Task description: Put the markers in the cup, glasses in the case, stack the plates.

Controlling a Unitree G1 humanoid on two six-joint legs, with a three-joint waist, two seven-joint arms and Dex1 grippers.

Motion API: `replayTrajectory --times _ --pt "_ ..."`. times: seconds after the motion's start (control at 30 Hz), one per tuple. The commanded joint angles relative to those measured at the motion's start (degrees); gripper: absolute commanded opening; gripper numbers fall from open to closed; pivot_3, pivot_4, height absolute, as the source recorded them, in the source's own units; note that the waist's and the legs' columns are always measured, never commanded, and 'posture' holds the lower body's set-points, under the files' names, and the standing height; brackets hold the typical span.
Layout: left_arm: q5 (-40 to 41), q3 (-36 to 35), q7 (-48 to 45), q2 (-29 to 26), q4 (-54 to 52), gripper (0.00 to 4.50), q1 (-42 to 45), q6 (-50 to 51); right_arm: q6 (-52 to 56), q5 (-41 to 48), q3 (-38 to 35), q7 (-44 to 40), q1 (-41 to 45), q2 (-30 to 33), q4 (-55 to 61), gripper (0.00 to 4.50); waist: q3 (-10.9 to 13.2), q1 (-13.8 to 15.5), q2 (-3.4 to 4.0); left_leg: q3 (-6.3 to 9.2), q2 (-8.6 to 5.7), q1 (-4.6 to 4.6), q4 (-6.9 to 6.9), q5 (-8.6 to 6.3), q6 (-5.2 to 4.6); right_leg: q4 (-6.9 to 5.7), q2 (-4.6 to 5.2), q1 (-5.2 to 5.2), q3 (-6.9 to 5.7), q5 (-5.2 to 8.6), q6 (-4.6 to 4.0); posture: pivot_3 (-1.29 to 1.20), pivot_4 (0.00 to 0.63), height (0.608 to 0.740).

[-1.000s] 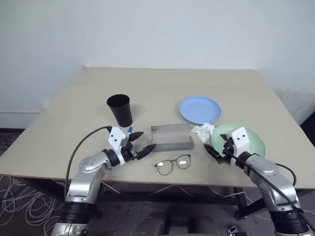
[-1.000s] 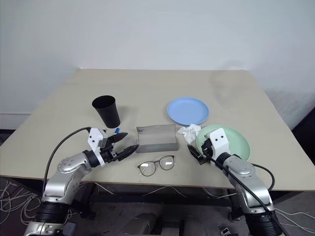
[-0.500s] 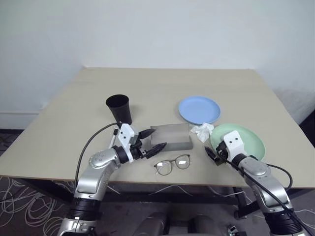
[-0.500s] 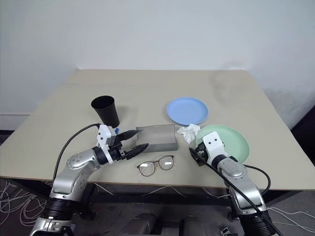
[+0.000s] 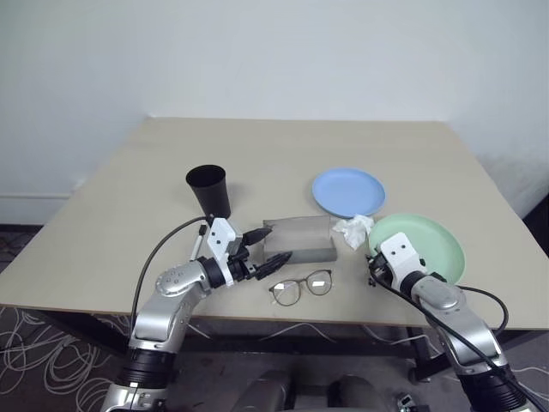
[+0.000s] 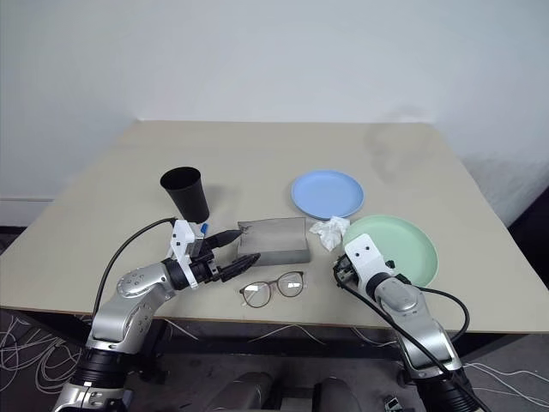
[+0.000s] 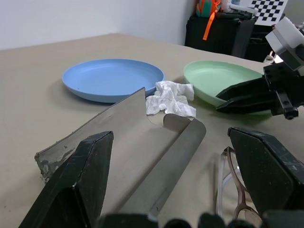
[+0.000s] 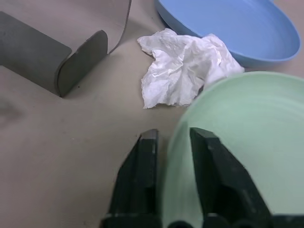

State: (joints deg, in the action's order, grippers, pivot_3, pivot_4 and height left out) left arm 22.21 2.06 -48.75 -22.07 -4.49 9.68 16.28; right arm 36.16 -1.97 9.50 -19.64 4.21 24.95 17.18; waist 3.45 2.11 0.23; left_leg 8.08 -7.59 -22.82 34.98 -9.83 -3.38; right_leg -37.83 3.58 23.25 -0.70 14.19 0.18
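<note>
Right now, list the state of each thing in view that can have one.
green plate: rim pinched, near edge lifted.
right gripper: shut on green plate.
left gripper: open, empty.
blue plate: flat, bare.
case: open.
glasses: unfolded on table.
cup: upright.
tissue: crumpled.

Setting: robotics lab or test room.
Walls: bare and white.
Desk [image 5: 283,154]: plain beige top, standing alone.
Floor: loose cables [image 5: 34,352] on patterned carpet.
Background: checkerboard calibration target [image 7: 271,6] above dark equipment.

Right claw [image 8: 172,156] newly clamped on green plate [image 5: 437,243]
</note>
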Motion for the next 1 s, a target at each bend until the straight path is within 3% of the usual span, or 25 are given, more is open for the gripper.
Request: replayTrajectory --times 0.03,0.1,0.2,0.27,0.73,1.0 --pt "0.2 0.3 0.0 0.0 -1.8 4.13 1.0 -0.6 1.8 -1.8 -0.8 0.7 1.0 1.2 2.5 1.22 0.0 0.0 0.0 0.0 0.0 0.0 0.01 0.0 0.0 0.0 0.0 0.0 0.0 0.0 0.0 0.0 0.0 0.736" --pt "0.1 0.3 0.1 0.1 -1.7 4.13 1.1 -0.7 2.7 -1.7 -1.0 0.3 1.4 1.5 3.1 1.22 0.0 0.0 0.0 0.0 0.0 0.0 0.0 0.0 0.0 0.0 0.0 0.0 -0.01 0.0 0.0 0.0 0.0 0.736" --pt "0.0 0.4 0.2 0.2 -1.5 4.13 1.2 -0.9 3.9 -1.4 -1.2 -0.4 1.8 2.1 3.9 0.65 0.0 0.0 0.0 0.01 0.0 0.0 0.0 0.0 0.0 0.0 0.0 0.0 0.0 0.0 0.0 0.0 0.0 0.736" --pt "0.0 0.5 0.3 0.3 -1.4 4.13 1.3 -1.0 4.7 -1.5 -1.1 -0.7 2.0 2.6 4.4 0.03 0.0 0.0 0.0 0.0 0.0 -0.01 0.01 0.0 0.0 0.0 0.01 -0.01 0.0 0.0 0.0 0.0 0.0 0.736" --pt "-0.4 0.7 1.0 0.6 -1.1 4.13 1.2 -1.5 4.9 -5.4 -0.4 -0.2 6.8 6.1 3.4 0.03 0.0 0.0 -0.01 -0.01 0.01 -0.02 0.04 0.0 0.0 0.0 0.0 0.01 -0.01 -0.01 0.02 0.0 0.0 0.736" --pt "-0.8 0.2 0.6 0.6 1.6 4.13 3.4 -2.3 -14.7 -5.7 2.2 -6.5 17.3 8.2 -9.7 0.03 0.0 -0.2 -0.01 -0.01 0.01 0.0 0.09 0.0 0.0 -0.01 0.0 -0.04 -0.07 -0.03 0.04 0.0 0.0 0.736"
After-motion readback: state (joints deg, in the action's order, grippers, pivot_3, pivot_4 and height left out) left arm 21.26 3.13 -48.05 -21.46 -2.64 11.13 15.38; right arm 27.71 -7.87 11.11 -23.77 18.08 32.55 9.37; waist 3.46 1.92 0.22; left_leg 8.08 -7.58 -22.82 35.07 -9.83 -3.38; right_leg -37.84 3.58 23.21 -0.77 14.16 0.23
